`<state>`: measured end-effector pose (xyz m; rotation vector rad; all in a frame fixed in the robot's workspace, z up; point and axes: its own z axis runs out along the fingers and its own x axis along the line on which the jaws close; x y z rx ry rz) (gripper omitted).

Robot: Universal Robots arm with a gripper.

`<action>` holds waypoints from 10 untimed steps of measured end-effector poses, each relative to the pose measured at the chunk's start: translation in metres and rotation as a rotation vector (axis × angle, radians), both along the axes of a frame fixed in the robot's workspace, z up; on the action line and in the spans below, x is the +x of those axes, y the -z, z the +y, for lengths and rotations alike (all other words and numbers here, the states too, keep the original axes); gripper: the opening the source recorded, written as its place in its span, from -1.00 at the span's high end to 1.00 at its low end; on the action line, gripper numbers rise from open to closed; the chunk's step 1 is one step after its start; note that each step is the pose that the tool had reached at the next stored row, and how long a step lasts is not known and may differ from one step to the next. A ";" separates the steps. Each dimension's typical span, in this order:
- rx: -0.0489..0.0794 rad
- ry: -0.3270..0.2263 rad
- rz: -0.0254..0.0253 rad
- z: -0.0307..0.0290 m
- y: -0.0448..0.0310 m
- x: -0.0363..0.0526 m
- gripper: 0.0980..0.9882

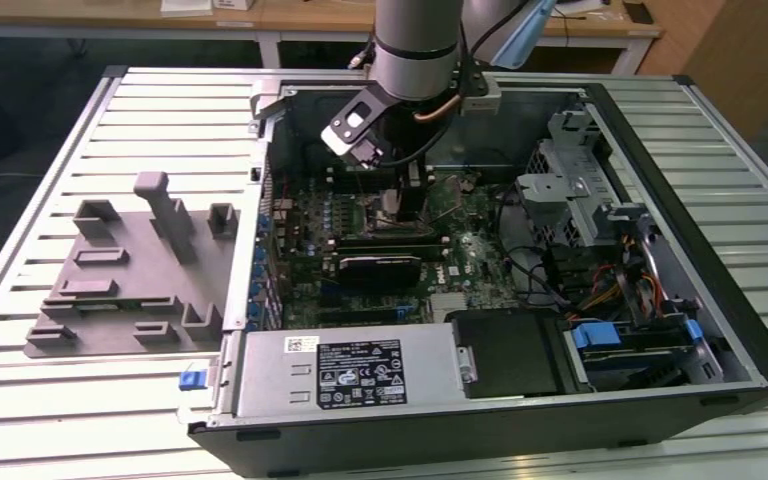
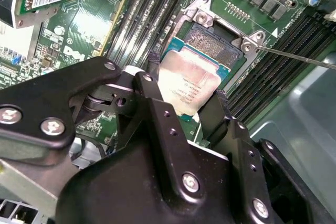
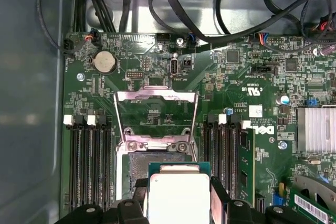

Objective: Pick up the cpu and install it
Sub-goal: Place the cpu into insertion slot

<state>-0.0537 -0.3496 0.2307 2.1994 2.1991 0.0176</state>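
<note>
The gripper (image 2: 185, 92) is clamped on the cpu (image 2: 191, 72): in both wrist views a black finger (image 2: 153, 90) presses against each of two opposite edges of the chip, whose silver-grey top faces the cameras with a thin darker rim around it. The cpu hangs just over the open socket (image 2: 218, 43), covering part of it while the rest of the contact field shows beyond the chip's edge; whether the chip already touches the socket I cannot tell. In the first wrist view the metal load plate (image 3: 155, 109) stands swung up off the socket, and in the second wrist view the thin lever (image 2: 296, 57) sticks out to one side. Black memory slots (image 3: 89, 166) run along both sides of the socket on the green motherboard (image 3: 236, 77), which also carries a round coin battery (image 3: 104, 62) and a finned heatsink (image 3: 315, 129), with black cables (image 3: 184, 17) looping beyond the board. In the exterior view the arm (image 1: 418, 40) comes down from the upper middle of the frame into the open computer case (image 1: 744, 330), which lies on its side on a slatted metal table (image 1: 37, 420). A power supply (image 1: 344, 370) fills the case's lower middle. On the exterior view's left, well apart from the gripper, a grey fixture tray (image 1: 131, 270) lies on the table.
</note>
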 end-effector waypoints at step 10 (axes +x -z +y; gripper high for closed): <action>-0.006 0.000 -0.0001 0.0040 0.0037 0.0000 0.00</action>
